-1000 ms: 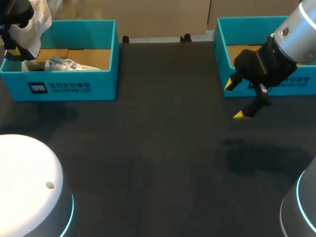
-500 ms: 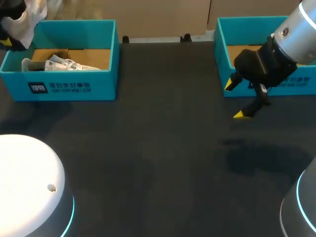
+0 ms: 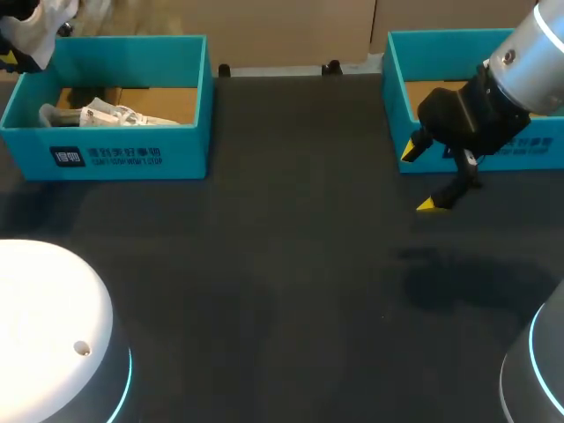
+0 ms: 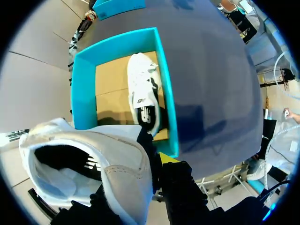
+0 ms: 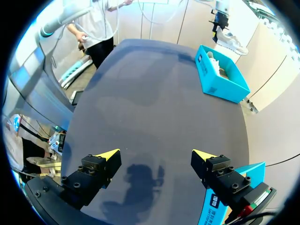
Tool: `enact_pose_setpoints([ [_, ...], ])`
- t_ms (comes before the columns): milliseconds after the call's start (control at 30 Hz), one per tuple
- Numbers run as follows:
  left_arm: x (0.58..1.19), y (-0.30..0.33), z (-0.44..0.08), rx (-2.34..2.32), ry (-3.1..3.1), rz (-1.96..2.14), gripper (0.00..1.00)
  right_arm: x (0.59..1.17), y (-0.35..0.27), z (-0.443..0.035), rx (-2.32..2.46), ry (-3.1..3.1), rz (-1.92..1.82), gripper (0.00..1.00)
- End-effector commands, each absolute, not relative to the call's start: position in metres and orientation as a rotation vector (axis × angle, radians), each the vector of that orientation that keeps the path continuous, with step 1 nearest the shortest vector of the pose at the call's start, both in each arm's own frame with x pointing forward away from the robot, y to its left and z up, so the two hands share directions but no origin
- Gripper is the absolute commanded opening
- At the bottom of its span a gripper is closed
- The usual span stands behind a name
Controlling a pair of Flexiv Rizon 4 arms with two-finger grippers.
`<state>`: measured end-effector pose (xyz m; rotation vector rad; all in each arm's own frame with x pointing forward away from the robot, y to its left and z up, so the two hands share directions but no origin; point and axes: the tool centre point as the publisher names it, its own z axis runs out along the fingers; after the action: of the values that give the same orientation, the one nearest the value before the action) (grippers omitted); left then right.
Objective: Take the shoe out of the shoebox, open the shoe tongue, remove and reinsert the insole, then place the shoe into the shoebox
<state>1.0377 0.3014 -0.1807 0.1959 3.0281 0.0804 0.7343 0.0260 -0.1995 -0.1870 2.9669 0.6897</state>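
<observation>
My left gripper (image 3: 12, 48) hangs over the far left corner of the left teal shoebox (image 3: 132, 157), shut on a white shoe (image 3: 44, 22). In the left wrist view that shoe (image 4: 93, 154) fills the space at the gripper (image 4: 152, 161), opening facing the camera; one yellow fingertip (image 4: 166, 157) shows outside its collar. Below lies the shoebox (image 4: 79, 84) with a second white shoe (image 4: 145, 93) on its side along one wall; this boxed shoe (image 3: 106, 115) also shows from above. My right gripper (image 3: 421, 176) stands open above the table, nothing between its fingers (image 5: 156, 154).
A second teal box (image 3: 401, 79) stands at the back right, just behind my right gripper; its corner (image 5: 225, 201) shows beside the right fingers. The left shoebox (image 5: 220, 79) sits far to the left of that gripper. My arms' white bases (image 3: 53, 335) occupy the near corners.
My left gripper has carried the white shoe further toward the far left corner, uncovering more of the shoe left in the box. The right arm has not moved.
</observation>
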Motion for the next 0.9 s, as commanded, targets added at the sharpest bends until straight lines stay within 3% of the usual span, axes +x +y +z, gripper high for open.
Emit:
enact_pose_setpoints([
  [33,1.065,0.302,-0.188,0.224,3.039,0.096,0.00,0.735,0.027,-0.201,-0.186,2.968,0.687,1.00],
  [900,1.095,0.295,-0.194,0.090,3.046,0.104,0.00,0.735,0.027,-0.201,-0.186,2.968,0.687,1.00],
])
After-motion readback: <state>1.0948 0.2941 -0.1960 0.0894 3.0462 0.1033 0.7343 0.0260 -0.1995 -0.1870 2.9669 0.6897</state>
